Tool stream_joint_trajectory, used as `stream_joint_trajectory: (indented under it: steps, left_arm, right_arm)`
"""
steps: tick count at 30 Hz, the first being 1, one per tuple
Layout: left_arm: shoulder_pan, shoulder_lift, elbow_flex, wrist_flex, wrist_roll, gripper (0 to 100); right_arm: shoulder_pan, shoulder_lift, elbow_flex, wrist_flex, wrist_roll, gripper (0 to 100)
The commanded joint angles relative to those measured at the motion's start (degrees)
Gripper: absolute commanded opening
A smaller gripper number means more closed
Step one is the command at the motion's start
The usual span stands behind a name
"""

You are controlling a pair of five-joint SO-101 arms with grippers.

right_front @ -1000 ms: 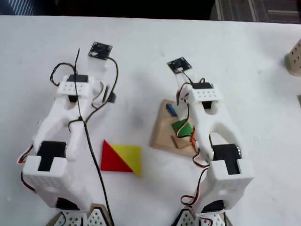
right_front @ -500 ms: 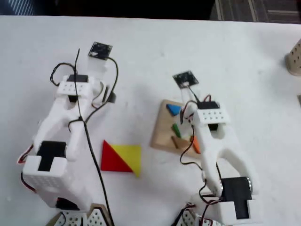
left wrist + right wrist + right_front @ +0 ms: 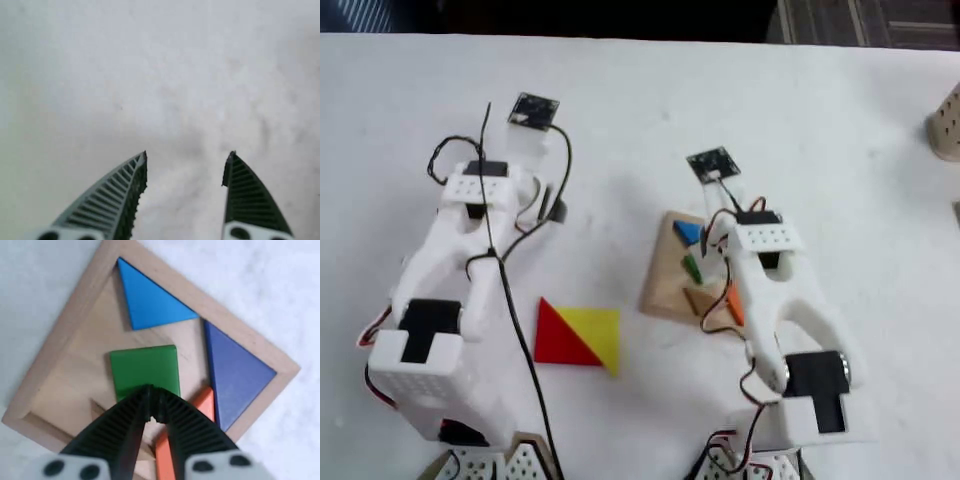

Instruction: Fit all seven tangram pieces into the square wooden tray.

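Observation:
The square wooden tray [image 3: 655, 290] lies mid-table, right of centre. In the right wrist view the tray [image 3: 75, 355] holds a light blue triangle [image 3: 150, 300], a dark blue triangle [image 3: 235, 372], a green square [image 3: 145, 370] and an orange piece [image 3: 167, 440]. My right gripper [image 3: 152, 407] is shut, its tips at the green square's edge beside the orange piece. A red triangle [image 3: 560, 335] and a yellow triangle [image 3: 598, 332] lie joined on the table left of the tray. My left gripper [image 3: 185, 160] is open above bare table, far from the pieces [image 3: 550, 200].
The white tabletop [image 3: 620, 120] has free room behind and between the arms. Black cables hang from both arms, one crossing near the red triangle. A pale perforated object [image 3: 947, 125] stands at the right edge.
My right arm has pulled back from over the tray, uncovering the light blue triangle and more of the tray. The left arm has not moved.

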Motion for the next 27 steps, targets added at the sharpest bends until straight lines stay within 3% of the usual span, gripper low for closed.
stream_joint_trajectory:
  steps: [1,17,21,27]
  left_arm:
    - [-0.7,-3.6,-0.4,-1.2,0.2,25]
    - [-0.7,-3.6,-0.4,-1.2,0.2,25]
    - [-0.7,-3.6,-0.4,-1.3,0.2,25]
    - [-0.7,-3.6,-0.4,-1.3,0.2,25]
  right_arm:
    - [-0.2,4.0,-5.7,0.2,-0.3,1.9]
    - [3.3,4.2,-10.6,2.1,0.0,1.9]
    - [3.8,-4.0,-7.2,7.5,-0.3,1.9]
    - [2.5,-21.8,9.1,7.4,0.1,1.9]
